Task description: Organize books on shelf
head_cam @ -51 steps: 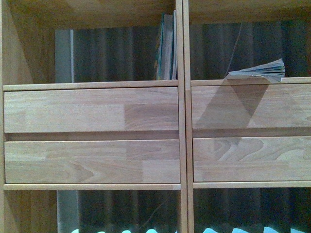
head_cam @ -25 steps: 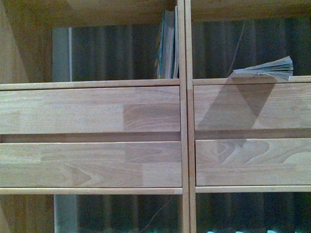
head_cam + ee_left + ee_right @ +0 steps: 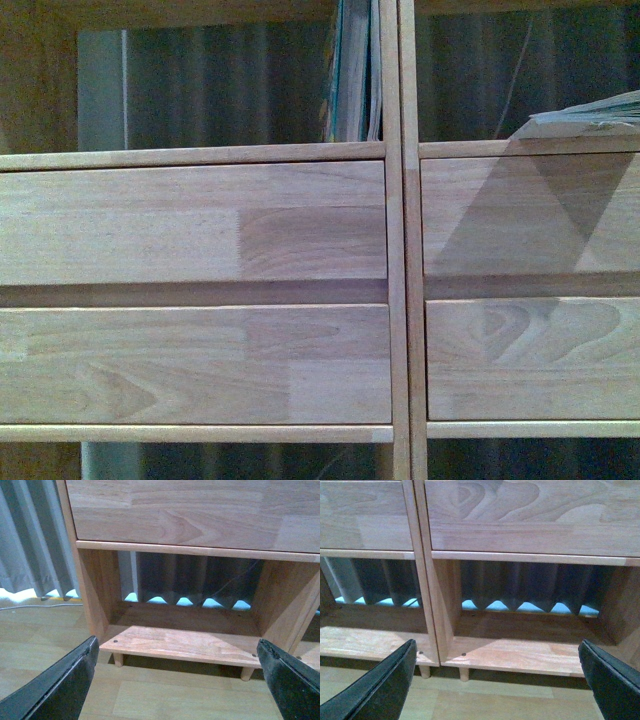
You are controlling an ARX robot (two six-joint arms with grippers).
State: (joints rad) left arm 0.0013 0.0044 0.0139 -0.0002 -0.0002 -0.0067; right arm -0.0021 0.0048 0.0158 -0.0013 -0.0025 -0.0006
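My left pincer (image 3: pixel 176 642) is spread wide with nothing between the fingers, and the right pincer (image 3: pixel 497 644) is the same. Both face the shelf (image 3: pixel 200 225) bottom openings, low over the floor (image 3: pixel 50 630). On the body camera, drawer fronts (image 3: pixel 500 215) fill the frame. Above them, upright books (image 3: pixel 352 75) lean against the divider (image 3: pixel 402 200) in the left compartment, and a flat book (image 3: pixel 600 112) lies in the right one. A curtain (image 3: pixel 230 85) hangs behind.

drawer fronts (image 3: pixel 200 220): 4 | flat book (image 3: pixel 600 115): 1 | upright books (image 3: pixel 352 70): count unclear
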